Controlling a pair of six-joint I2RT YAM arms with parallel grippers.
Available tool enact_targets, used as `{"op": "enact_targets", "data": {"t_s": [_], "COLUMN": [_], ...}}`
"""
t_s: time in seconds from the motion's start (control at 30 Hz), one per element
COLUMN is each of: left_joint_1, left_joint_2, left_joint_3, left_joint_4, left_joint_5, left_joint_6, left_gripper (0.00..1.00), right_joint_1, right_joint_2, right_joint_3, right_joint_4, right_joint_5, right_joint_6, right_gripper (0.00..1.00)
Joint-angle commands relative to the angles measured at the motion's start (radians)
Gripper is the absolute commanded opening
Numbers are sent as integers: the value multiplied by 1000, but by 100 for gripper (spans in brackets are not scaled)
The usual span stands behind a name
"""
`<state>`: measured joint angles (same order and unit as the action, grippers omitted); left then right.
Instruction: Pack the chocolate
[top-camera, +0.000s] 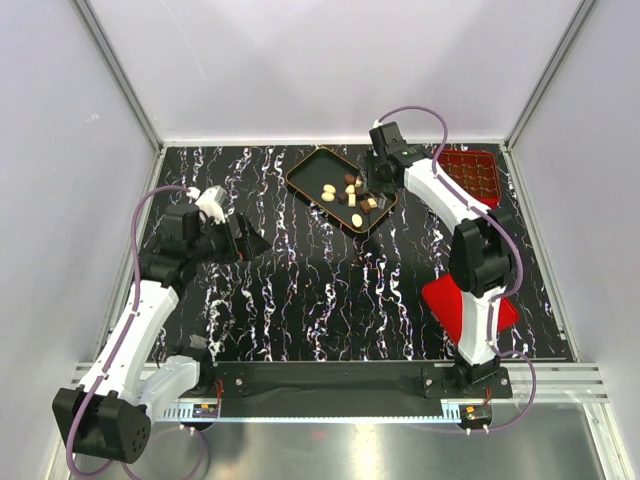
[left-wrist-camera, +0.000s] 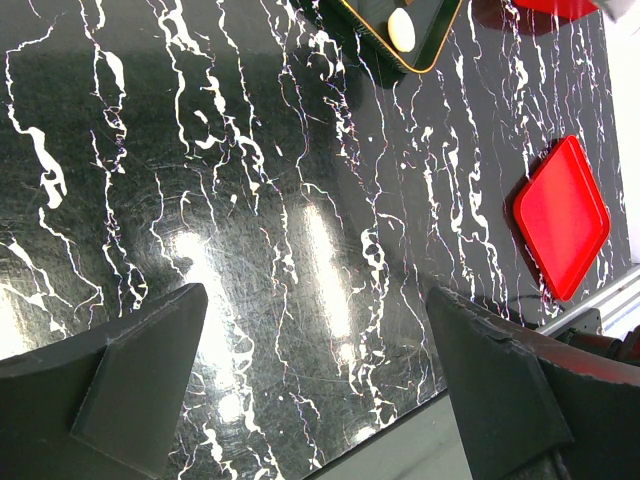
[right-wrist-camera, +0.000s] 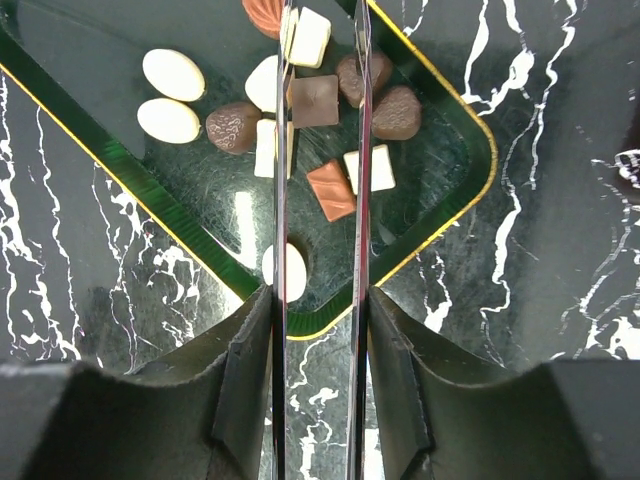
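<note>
Narrow right pincer (right-wrist-camera: 321, 30) astride matte dark square chocolate (right-wrist-camera: 315, 100) in gold-rimmed black tray (right-wrist-camera: 425, 165); left pincer (left-wrist-camera: 315, 300) wide above glossy veined tabletop (left-wrist-camera: 200, 150).

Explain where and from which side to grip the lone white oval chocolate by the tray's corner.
Grip the white oval chocolate across its narrow middle, straight from above. It lies flat, apart from the others, so both long sides are free; the tray rim would likely block a sideways approach.
</note>
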<state>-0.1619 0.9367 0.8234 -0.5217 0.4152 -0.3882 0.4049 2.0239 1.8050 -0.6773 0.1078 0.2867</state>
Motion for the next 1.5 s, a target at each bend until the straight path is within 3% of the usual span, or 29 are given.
{"op": "enact_targets", "data": {"t_s": [0.0,0.63,0.83,1.1,1.23,1.37,1.47], "left_joint_1": [1,1,1,1,1,1,1], "left_joint_2": [-15,-16,-15,-18,-16,-27,-30], "left_joint_3": [2,2,2,2,2,-1,-3], "left_joint_4": [38,38,35,35,35,34,34], "left_joint_5": [-1,5,1,0,2,5,4], "left_joint_6": [17,15,15,17,15,17,17], "left_gripper": [99,99,99,99,99,99,99], "right_joint_1": [21,57,58,58,55,-1,-124], "right_joint_2": [-2,78,82,-17,-100,-172,-200], "right_joint_3": [13,76,76,137,140,94,60], "right_joint_4": [59,8,19,-39,-83,-110,-116], "right_joint_5": [6,90,79,35,88,177,164], "right_joint_6": [37,45,31,-15,-53,-116,-133], "right_gripper": [46,44,32,27,27,28,29]}}
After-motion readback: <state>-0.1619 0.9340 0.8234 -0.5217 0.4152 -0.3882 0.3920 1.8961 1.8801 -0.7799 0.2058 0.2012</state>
